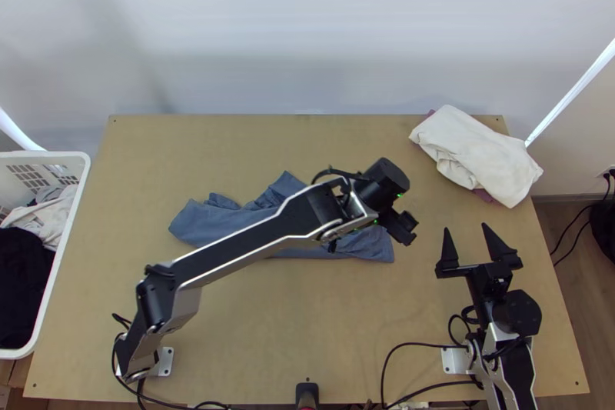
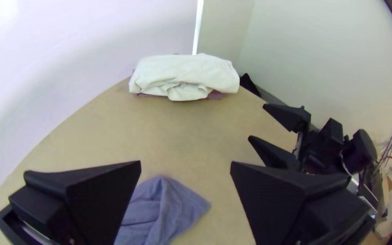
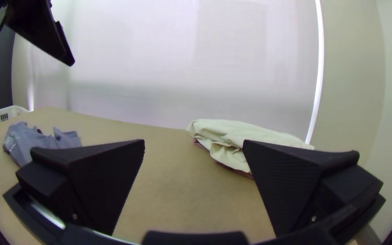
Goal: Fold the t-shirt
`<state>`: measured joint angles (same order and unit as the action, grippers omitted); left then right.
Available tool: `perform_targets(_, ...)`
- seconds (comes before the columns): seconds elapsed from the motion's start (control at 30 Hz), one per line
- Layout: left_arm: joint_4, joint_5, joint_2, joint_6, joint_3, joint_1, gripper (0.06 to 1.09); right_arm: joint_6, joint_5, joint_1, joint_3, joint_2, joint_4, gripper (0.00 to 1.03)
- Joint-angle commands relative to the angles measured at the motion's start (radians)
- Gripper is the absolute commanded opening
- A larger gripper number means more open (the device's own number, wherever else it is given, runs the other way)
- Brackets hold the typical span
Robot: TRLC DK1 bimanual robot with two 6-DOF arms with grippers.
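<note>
Pincer (image 2: 185, 161), my flat-fingered black left one, gapes wide; I should smooth the bunched blue-grey cloth t-shirt (image 1: 207, 221) before folding.

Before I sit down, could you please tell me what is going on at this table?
Neither gripper holds anything. The left gripper is open near the right end of the blue shirt; the right gripper is open farther right. The shirt lies rumpled mid-table, not yet neatly folded, and a white cloth lies at the far right corner.
</note>
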<state>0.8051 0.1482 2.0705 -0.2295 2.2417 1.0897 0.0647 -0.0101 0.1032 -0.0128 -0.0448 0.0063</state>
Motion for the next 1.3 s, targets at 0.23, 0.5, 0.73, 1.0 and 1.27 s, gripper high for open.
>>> perform_targets(0.23, 0.230, -0.044, -0.239, -0.007, -0.103, -0.347, 1.05, 0.017, -0.007, -0.005, 0.004, 0.043, -0.022, 0.98)
perform_targets(0.5, 0.250, -0.131, -0.438, 0.071, -0.238, -0.620, 1.05, 0.017, -0.007, -0.005, 0.004, 0.043, -0.022, 0.98)
perform_targets(0.73, 0.264, -0.153, -0.589, 0.067, -0.410, -0.794, 1.05, 0.017, -0.007, -0.005, 0.004, 0.043, -0.022, 0.98)
perform_targets(1.0, 0.315, -0.153, -0.716, 0.059, -0.594, -0.959, 1.05, 0.017, -0.007, -0.005, 0.004, 0.043, -0.022, 0.98)
perform_targets(1.27, 0.352, -0.153, -0.728, 0.018, -0.631, -1.034, 1.05, 0.000, -0.005, 0.001, 0.004, 0.043, -0.022, 0.98)
